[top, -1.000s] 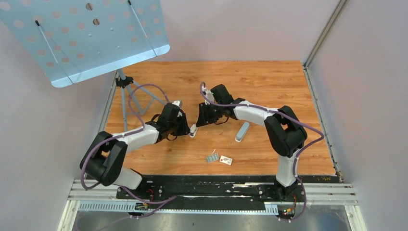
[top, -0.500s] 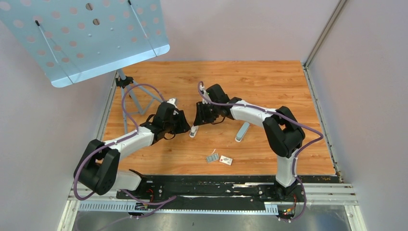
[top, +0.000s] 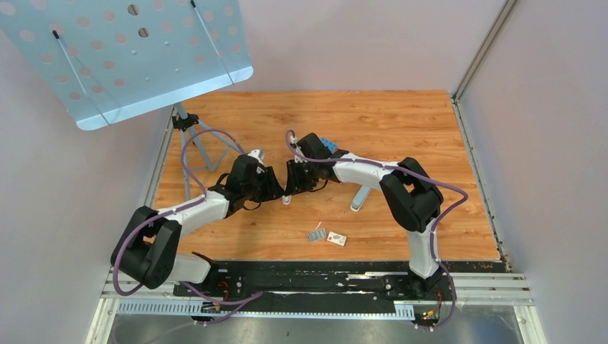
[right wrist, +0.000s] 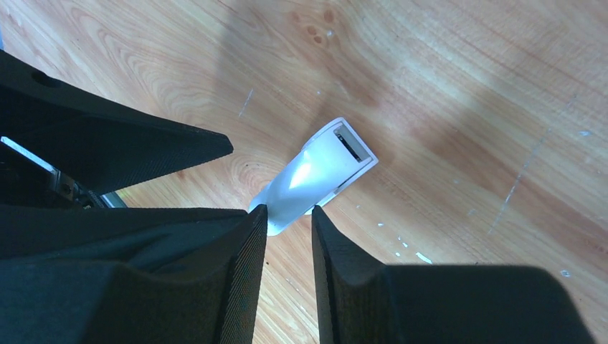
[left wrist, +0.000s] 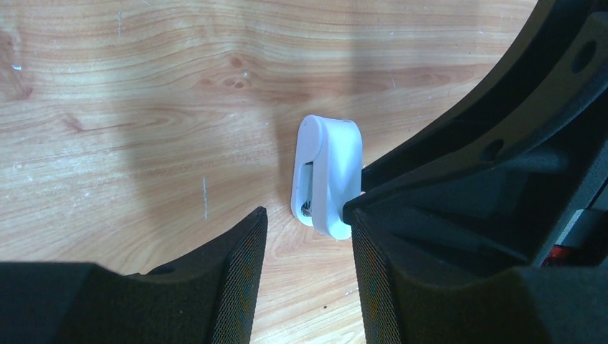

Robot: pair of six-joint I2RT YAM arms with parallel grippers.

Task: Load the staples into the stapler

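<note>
The wooden desk (top: 430, 143) carries everything, and a perforated pale-blue panel (top: 107, 64) on a stand overhangs its far left corner. Both arms meet mid-desk. The right end effector (right wrist: 288, 211) is nearly closed, pinching the near end of the white stapler (right wrist: 326, 168). The left end effector (left wrist: 307, 210) stands half open and empty (the stapler sits just past its fingertips). The staples (top: 316, 235) lie loose toward the near edge, just beside a small white box (top: 336, 239).
</note>
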